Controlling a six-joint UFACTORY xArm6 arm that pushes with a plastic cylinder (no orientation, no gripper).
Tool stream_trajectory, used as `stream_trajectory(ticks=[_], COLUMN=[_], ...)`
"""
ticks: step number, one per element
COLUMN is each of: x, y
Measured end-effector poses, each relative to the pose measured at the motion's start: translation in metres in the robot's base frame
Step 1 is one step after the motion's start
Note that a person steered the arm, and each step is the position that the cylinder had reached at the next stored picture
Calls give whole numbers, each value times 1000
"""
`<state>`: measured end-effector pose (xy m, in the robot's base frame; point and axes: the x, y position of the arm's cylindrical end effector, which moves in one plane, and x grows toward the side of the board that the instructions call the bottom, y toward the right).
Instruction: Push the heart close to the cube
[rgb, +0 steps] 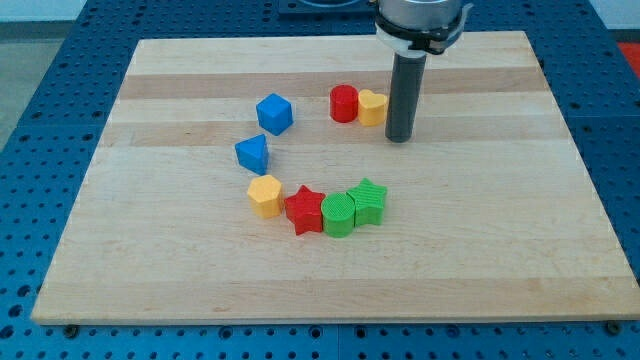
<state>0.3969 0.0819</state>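
Yellow heart (372, 107) touches my tip (399, 138), blue cube (274, 113) apart; no writing visible.

Two blue blocks (274, 113) (253, 153), two red blocks (344, 103) (305, 209), two yellow blocks (372, 107) (265, 195), two green blocks (338, 215) (369, 202)

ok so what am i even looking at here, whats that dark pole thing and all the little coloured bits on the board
This is one camera looking down at a wooden board on a blue perforated table. The dark pole is the end of a robot arm: it has no hand, only a rod whose lower end, my tip, slides along the board and pushes blocks. Nothing is held. The tip sits just to the view's right of the yellow heart, which touches a red cylinder. Left of them are a blue cube and a blue triangular block. Lower down a yellow hexagon, red star, green cylinder and green star form a row.
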Motion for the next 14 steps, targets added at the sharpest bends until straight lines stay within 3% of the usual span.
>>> stream_trajectory(ticks=[3, 14], x=[-37, -34], y=[10, -57])
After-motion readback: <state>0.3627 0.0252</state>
